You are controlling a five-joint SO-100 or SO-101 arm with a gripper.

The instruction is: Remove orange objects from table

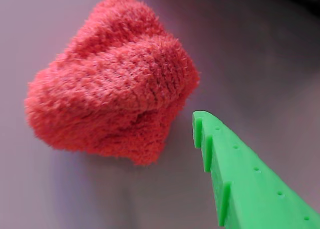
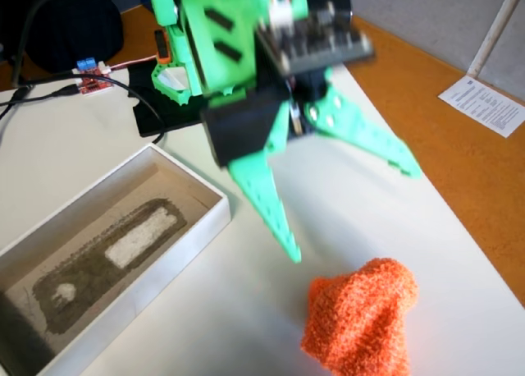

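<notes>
An orange fuzzy knitted object (image 2: 361, 318) lies crumpled on the white table (image 2: 246, 318) at the front right in the fixed view. It fills the upper left of the wrist view (image 1: 115, 84). My green gripper (image 2: 354, 213) hangs above and behind it with its jaws spread wide and nothing between them. One finger (image 2: 267, 204) points down toward the object's left side, the other finger (image 2: 373, 142) points out to the right. In the wrist view only one toothed finger (image 1: 240, 179) shows, just right of the object and apart from it.
An open white box (image 2: 209, 228) with a dark grey lining stands at the left in the fixed view. Cables and a small red board (image 2: 90, 84) lie at the back left. The table's right edge meets a brown floor with a paper sheet (image 2: 484, 105).
</notes>
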